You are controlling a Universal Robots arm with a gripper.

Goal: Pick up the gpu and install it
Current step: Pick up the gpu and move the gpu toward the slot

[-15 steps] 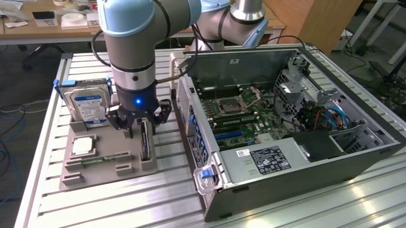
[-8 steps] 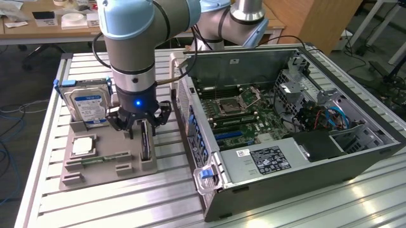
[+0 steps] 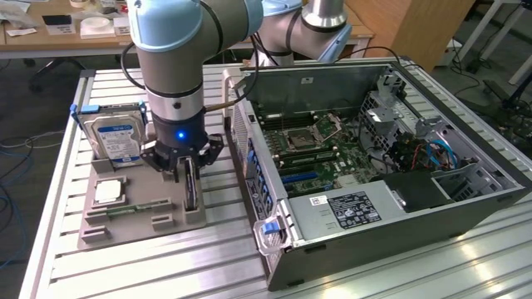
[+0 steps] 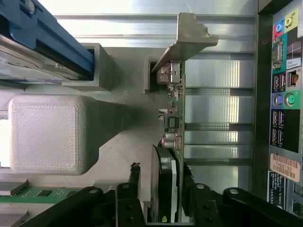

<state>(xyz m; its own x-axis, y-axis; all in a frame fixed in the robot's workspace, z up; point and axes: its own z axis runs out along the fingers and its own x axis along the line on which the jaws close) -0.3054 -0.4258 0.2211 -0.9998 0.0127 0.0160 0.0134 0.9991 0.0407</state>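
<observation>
The gpu (image 3: pixel 191 187) stands on edge in a slot of the grey holder tray (image 3: pixel 133 233), between the tray's other parts and the open computer case (image 3: pixel 374 156). In the wrist view the gpu (image 4: pixel 173 118) is a thin green card with a dark heatsink on one face and a silver bracket (image 4: pixel 187 40) at its far end. My gripper (image 3: pixel 184 167) is lowered over the card. In the wrist view the gripper (image 4: pixel 161 177) is open and straddles the card: one finger (image 4: pixel 135 177) stands off the heatsink, the other finger (image 4: pixel 188 178) is close to the green face.
A hard drive (image 3: pixel 116 140) with a blue-white label stands at the tray's back. A processor (image 3: pixel 108 192) and a memory stick (image 3: pixel 129 210) lie in the tray. The case's rear port panel (image 4: pixel 284 94) is close beside the gpu. The motherboard (image 3: pixel 312 149) lies exposed inside the case.
</observation>
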